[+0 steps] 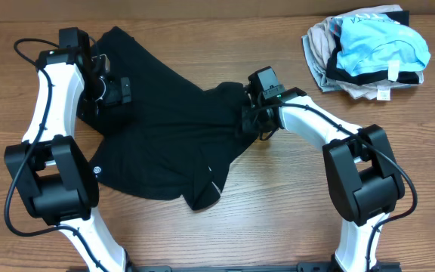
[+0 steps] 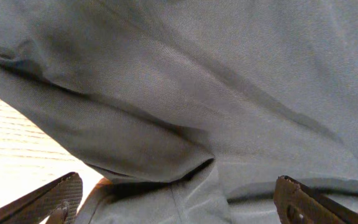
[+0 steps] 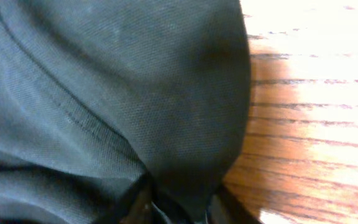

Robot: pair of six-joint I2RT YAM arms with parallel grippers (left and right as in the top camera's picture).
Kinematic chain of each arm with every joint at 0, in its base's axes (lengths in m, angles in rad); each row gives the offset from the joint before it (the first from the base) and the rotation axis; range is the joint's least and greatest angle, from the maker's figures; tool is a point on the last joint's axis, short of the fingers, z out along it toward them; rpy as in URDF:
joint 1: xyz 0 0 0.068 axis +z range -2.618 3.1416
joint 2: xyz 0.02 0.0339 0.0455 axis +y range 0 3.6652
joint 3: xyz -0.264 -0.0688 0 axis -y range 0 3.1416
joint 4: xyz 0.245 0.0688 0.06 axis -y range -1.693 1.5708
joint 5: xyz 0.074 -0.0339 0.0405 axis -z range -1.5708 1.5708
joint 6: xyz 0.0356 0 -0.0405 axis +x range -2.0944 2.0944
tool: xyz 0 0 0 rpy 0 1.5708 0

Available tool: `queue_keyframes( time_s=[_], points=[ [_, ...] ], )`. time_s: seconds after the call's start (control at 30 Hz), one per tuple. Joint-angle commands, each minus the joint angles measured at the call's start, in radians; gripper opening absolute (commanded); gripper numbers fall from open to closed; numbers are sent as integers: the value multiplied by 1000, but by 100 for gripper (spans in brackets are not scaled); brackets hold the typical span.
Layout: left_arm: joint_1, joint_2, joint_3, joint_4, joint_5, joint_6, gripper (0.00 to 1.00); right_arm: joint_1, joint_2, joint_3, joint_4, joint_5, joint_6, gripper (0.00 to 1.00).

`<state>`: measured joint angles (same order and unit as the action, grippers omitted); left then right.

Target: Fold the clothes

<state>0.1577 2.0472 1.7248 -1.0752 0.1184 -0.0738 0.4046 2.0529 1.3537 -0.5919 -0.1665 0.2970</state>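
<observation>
Okay, my right claw pinches the clothes edge (left claw spread); I'd lift slowly, fold inward.

**Spare garments heaped on a wooden table**

A light blue garment with black trim lies crumpled in a heap. A bunched beige-grey garment sits under it, showing past its left and lower edges. A small white tag lies at the blue garment's lower edge, and a second white tag lies just below it. A brown wood-grain table lies under the blue garment.
</observation>
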Motion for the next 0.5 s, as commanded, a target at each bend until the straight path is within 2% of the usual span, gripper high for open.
queue_keyframes(
  time_s=[0.0,0.07,0.2,0.3,0.47],
  points=[
    [-1,14,10,6,-6,19,100,-1,31,10,1,62,24,15],
    [-1,14,10,6,-7,19,100,-2,31,14,-13,73,27,4],
    [-1,14,10,6,-7,19,100,-12,31,77,-138,153,42,4],
    [-1,14,10,7,-7,27,100,-50,31,171,-317,250,41,4],
    [-1,14,10,14,-18,30,100,-190,31,261,-489,278,10,4]
  ],
)
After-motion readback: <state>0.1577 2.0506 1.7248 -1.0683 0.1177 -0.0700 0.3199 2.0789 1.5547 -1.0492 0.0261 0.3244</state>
